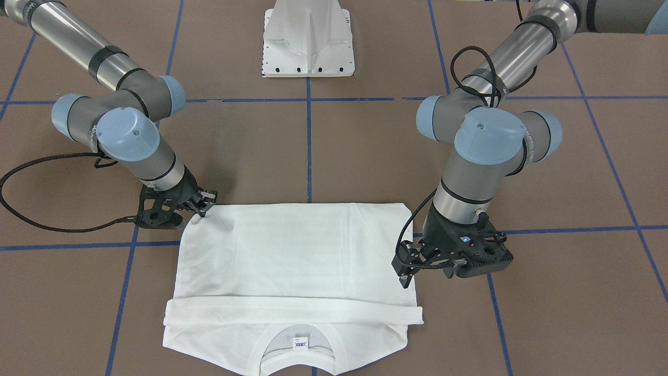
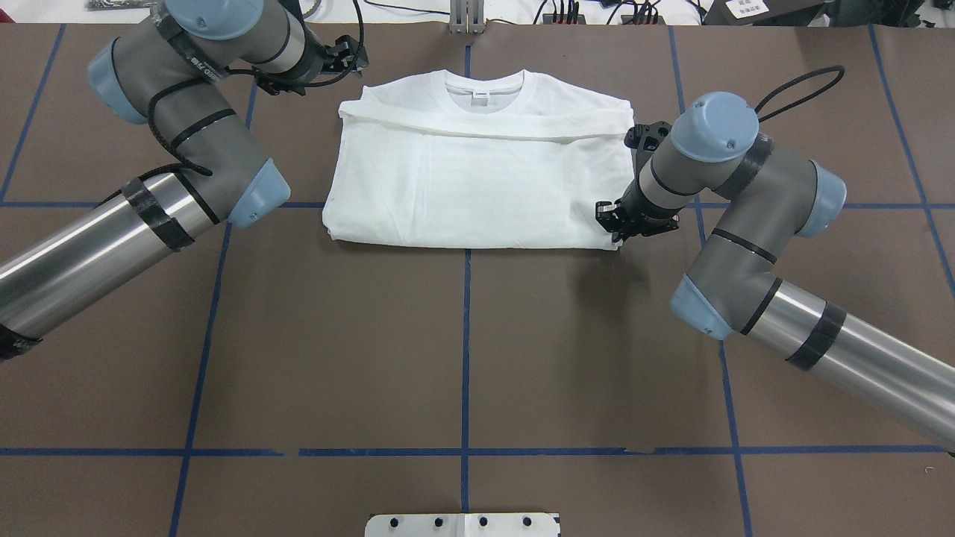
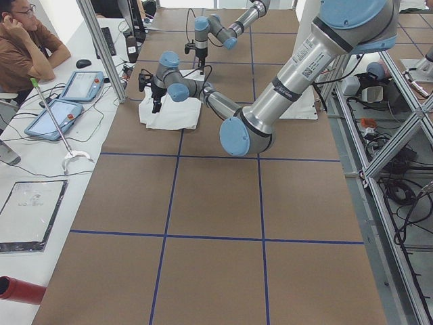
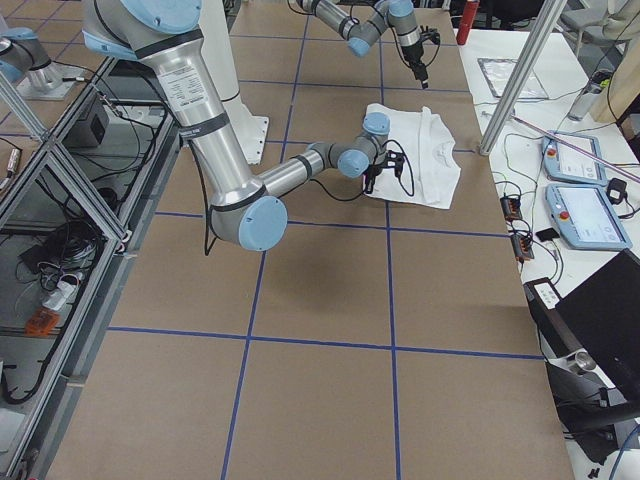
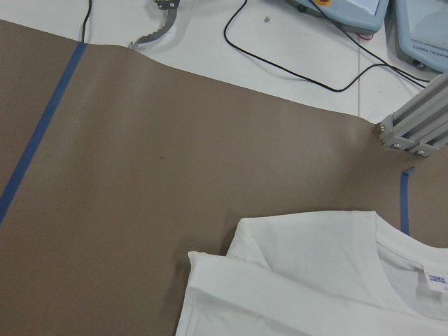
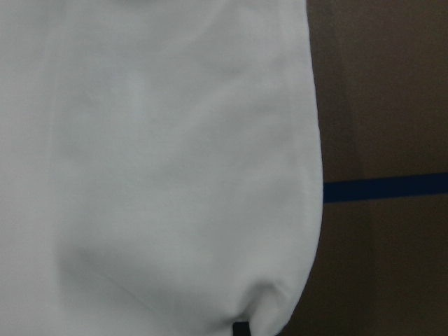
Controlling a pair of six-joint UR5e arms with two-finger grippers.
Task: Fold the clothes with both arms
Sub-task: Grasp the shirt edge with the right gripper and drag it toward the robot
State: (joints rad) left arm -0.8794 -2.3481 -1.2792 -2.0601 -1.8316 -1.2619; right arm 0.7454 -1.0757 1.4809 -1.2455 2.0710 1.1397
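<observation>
Pedestal base (image 1: pixel 308 47): stood white at the desk's (image 1: pixel 365 146) robot-side edge.
Teach pendants (image 3: pixel 82 86): lay near a seated person (image 3: pixel 30 47).

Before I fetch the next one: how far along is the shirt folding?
Done: the shirt is already a flat rectangle, no sleeves sticking out, one layer folded up to the collar. In hand: the right gripper is at its robot-side corner, the left gripper beside the collar-end corner. Left: probably a final fold.
</observation>
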